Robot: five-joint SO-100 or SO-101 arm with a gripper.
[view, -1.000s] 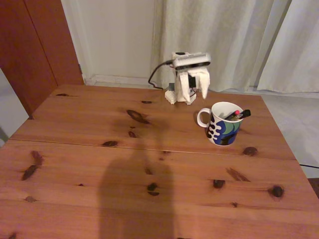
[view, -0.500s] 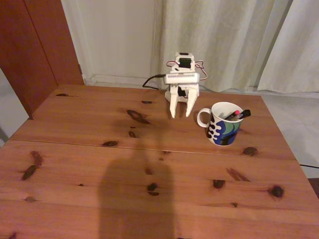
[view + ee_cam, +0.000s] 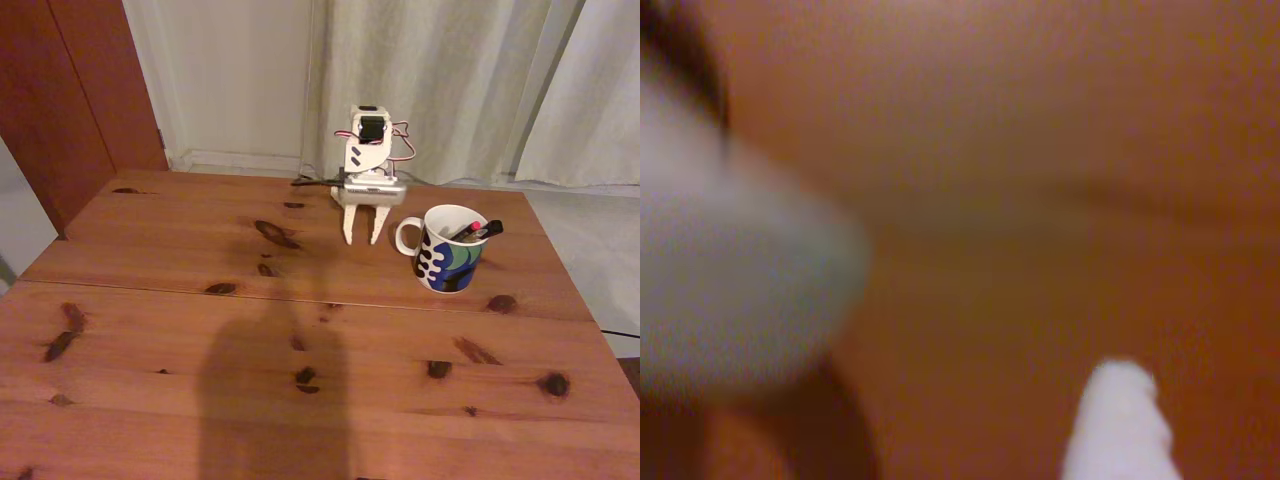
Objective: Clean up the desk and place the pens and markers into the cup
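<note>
1. Desk (image 3: 150, 350), reddish-brown wood with dark knots and a seam across it, spans the fixed view; in the wrist view it is an orange blur (image 3: 1060, 200).
2. Arm (image 3: 366, 150), white, stands folded at the far edge.
3. Cup (image 3: 450, 250), patterned in blue, green and black, sits upright just right of the arm, handle toward it.
4. Gripper (image 3: 361, 238) points down at the wood, its two fingers spread apart with nothing between them.
5. Pens and markers (image 3: 478, 231) lean inside the cup, tips over its right rim.
</note>
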